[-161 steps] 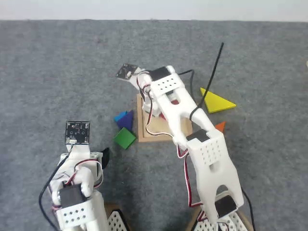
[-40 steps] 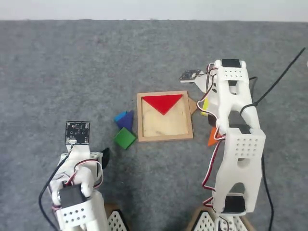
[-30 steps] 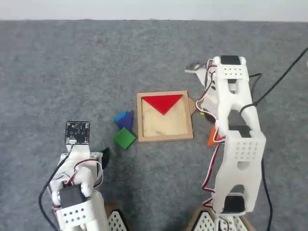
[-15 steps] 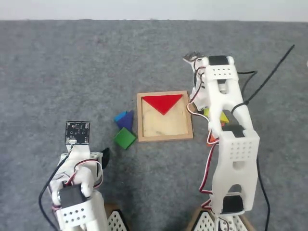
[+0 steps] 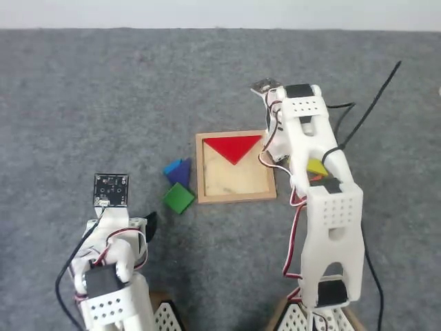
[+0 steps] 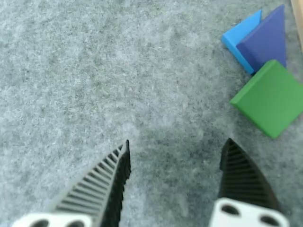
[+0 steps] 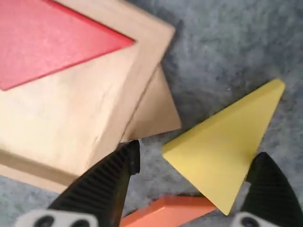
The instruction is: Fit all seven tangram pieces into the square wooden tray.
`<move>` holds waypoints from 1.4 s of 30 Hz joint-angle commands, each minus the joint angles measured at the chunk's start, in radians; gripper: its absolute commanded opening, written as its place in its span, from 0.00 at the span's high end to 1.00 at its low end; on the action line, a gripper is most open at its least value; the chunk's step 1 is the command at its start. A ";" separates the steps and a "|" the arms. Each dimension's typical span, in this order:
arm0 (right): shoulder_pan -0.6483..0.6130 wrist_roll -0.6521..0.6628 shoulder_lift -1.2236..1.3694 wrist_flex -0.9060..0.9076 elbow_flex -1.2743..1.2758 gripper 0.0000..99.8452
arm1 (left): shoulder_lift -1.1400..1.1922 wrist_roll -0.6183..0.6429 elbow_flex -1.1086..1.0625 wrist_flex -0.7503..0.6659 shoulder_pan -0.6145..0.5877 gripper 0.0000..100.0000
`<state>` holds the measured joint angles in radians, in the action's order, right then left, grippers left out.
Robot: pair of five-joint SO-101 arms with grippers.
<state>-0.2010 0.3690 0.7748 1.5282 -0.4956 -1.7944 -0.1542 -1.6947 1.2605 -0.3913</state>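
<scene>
The square wooden tray [image 5: 231, 183] lies about at the middle of the table [image 5: 103, 89], which has a grey cover. In the tray sits the red triangle [image 5: 233, 147], its long side along the tray's far rim and its tip pointing to the tray's middle.

The right gripper [image 7: 196, 158] hangs just beside the tray's right edge. Its jaws are spread wide, one on each side of the yellow triangle [image 7: 222, 146], which lies flat on the table. I cannot tell if the fingers touch it. An orange piece [image 7: 165, 210] lies just beside the yellow one. A pale wooden triangle [image 7: 158, 113] lies against the tray's right edge, a little to the far side of that edge's middle.

Near the tray's left edge lie a light blue piece [image 6: 239, 35] and a dark blue triangle [image 6: 265, 40], touching each other, and just beside them a green square [image 6: 270, 97].

The left gripper [image 6: 175, 151] hovers toward the table's near left corner, over the bare grey cover. Its jaws are also wide apart and grip no piece.
</scene>
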 commanded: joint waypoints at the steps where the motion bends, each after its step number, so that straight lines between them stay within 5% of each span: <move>1: 0.007 0.032 0.015 -0.008 -0.048 0.65 | -0.021 0.005 0.012 0.003 0.000 0.70; 15: 0.015 0.103 0.042 0.064 -0.052 0.66 | -0.021 0.005 0.012 0.003 0.000 0.70; 21: 0.015 0.098 0.042 0.059 -0.052 0.83 | -0.021 0.005 0.012 0.003 0.000 0.70; 42: 0.001 0.063 -0.216 0.134 -0.058 0.80 | -0.021 0.005 0.012 0.003 0.000 0.70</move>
<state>-0.1857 0.4365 0.6843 1.6310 -0.5309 -1.7944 -0.1542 -1.6947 1.2605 -0.3913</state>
